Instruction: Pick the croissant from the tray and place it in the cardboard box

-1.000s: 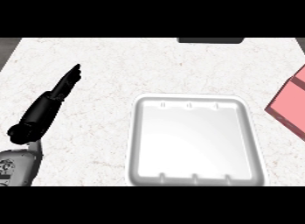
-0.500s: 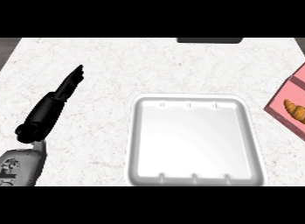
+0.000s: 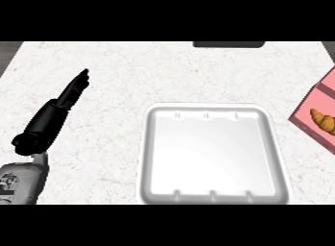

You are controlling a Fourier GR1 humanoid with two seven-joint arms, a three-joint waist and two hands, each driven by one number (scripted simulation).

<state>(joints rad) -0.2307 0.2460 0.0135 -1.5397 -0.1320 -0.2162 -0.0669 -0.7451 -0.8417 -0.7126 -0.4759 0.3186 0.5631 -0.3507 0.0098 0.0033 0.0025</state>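
Already the croissant (image 3: 330, 122) lies inside the pink box (image 3: 324, 103) at the right edge, well apart from the white tray (image 3: 211, 194). Likely light, flaky and crushable, it is best taken around its thick middle. The left hand (image 3: 60, 109) rests on the desk (image 3: 127, 72), fingers straight together, holding nothing.

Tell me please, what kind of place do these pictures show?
Probably a kitchen counter: a pale speckled worktop bears a white tray, and a croissant lies in a pink box at the right edge. The robot's left hand rests open at the left.
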